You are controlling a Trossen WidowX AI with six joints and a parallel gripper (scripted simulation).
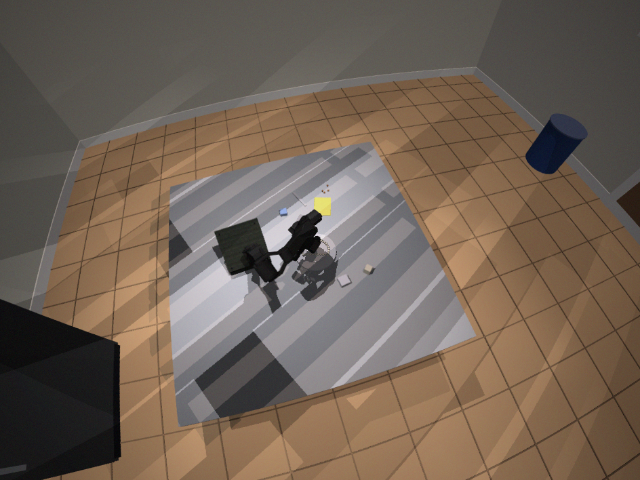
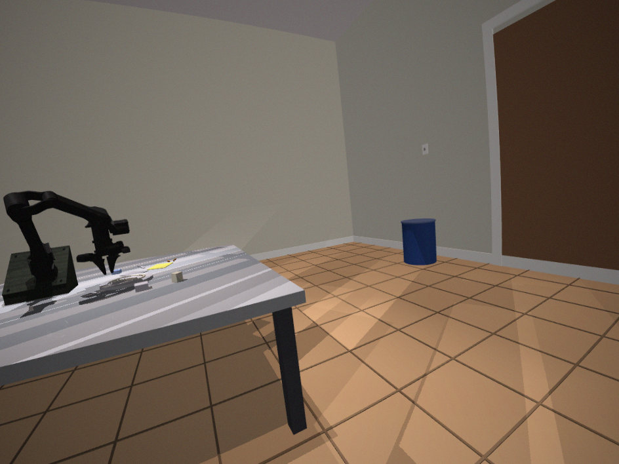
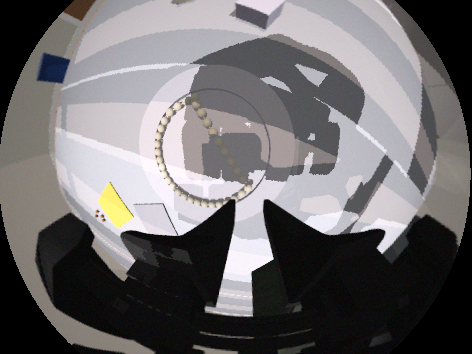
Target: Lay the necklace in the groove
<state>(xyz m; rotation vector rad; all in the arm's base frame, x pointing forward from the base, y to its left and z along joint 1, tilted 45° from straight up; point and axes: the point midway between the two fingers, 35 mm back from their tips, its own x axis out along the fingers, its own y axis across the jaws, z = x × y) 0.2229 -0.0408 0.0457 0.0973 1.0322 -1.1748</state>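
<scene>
The pale round bead board [image 1: 333, 251] [image 3: 149, 125] lies on the table with a thin ring groove. The pearl bead necklace [image 3: 158, 142] lies on it in a D shape: its curved part follows the left and near side of the groove in the wrist view, and a straight run of beads cuts across the inside. The right side of the groove shows no beads. My gripper [image 2: 108, 272] [image 3: 249, 203] is part open with nothing between its fingertips. It hangs just above the board, its tips beside the necklace's near end in the wrist view. In the top view the arm hides the fingertips.
A white block [image 1: 344, 280] [image 2: 142, 286] [image 3: 259, 12] and a cream cube [image 1: 368, 268] [image 2: 177, 276] stand near the board. A yellow sheet [image 1: 322, 205] [image 3: 116, 205], a blue block [image 1: 283, 211], a thin stick and several tiny brown beads [image 1: 325, 190] lie on the other side.
</scene>
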